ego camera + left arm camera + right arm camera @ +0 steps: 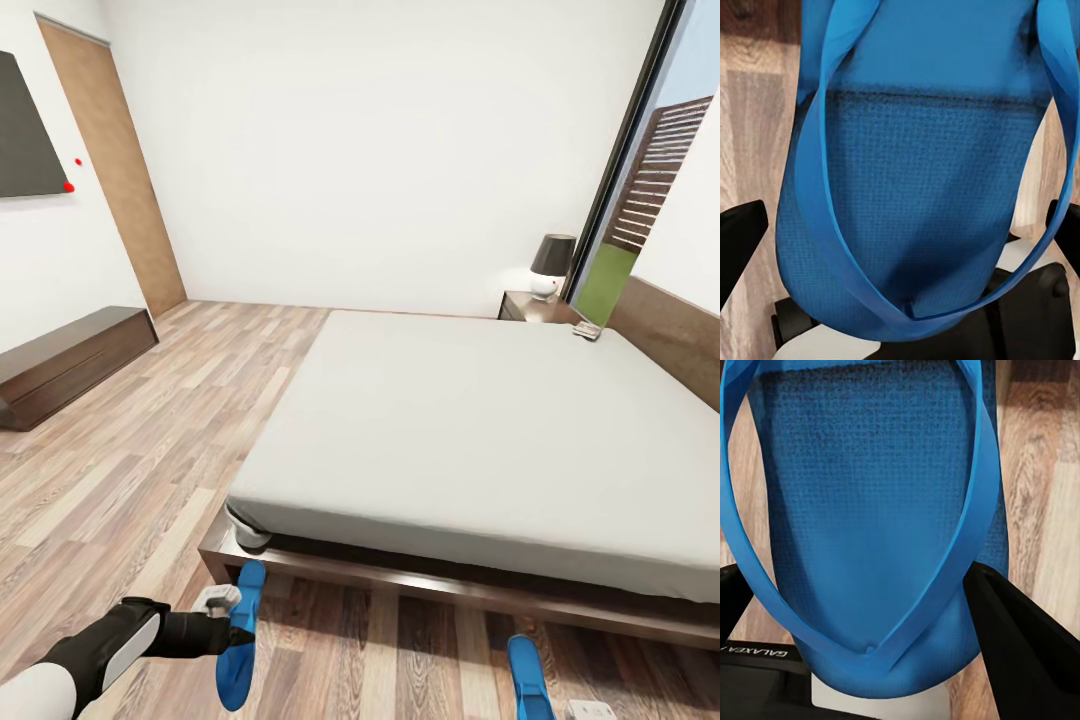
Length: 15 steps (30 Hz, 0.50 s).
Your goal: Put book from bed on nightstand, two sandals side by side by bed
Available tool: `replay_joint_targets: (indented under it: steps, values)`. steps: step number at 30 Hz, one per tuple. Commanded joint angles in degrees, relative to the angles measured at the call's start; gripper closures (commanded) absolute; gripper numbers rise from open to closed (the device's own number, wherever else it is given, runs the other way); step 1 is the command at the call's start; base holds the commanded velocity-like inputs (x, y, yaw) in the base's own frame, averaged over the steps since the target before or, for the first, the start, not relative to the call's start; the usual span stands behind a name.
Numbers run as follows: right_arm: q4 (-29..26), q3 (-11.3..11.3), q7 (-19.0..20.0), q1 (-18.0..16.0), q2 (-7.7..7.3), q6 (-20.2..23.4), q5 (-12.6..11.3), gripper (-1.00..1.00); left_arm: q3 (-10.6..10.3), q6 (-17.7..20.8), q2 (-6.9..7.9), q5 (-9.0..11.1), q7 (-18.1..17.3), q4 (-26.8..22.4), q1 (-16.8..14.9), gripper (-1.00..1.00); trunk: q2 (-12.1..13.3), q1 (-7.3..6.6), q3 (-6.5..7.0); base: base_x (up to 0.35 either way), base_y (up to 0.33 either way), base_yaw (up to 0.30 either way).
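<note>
Two bright blue sandals hang over the plank floor just in front of the bed's near long side. My left gripper is shut on the left sandal, which tilts beside the bed's corner. In the left wrist view that sandal sits between the black fingers. My right gripper is shut on the right sandal; in the right wrist view this sandal lies between the fingers. A small flat thing, probably the book, lies at the mattress's far corner, by the nightstand.
A lamp with a dark shade stands on the nightstand. A long dark bench-like unit runs along the left wall under a dark panel. A wooden door is at the back left, and a tall window at the right.
</note>
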Motion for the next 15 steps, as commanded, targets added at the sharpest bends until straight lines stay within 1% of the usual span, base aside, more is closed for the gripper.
replay_joint_targets:
  steps: [1,4,15]
  values:
    - [-0.1,-0.5,0.5,-0.1,0.05,0.4,0.2,1.00,-0.3,0.3,0.02,0.4,0.1,-0.1,0.0,1.00,0.0,0.00,-0.05,0.000,0.000,0.000]
    - [-0.1,-0.5,0.5,-0.1,0.03,0.4,0.2,1.00,-0.3,0.4,-0.10,0.4,0.1,-0.1,-0.1,1.00,0.0,0.00,-0.05,0.000,0.000,0.000]
    - [-0.1,-0.5,0.3,-0.1,-0.02,0.3,0.2,1.00,-0.3,0.3,-0.25,0.3,0.1,-0.1,-0.1,1.00,-4.4,2.41,-2.03,0.000,0.000,0.000]
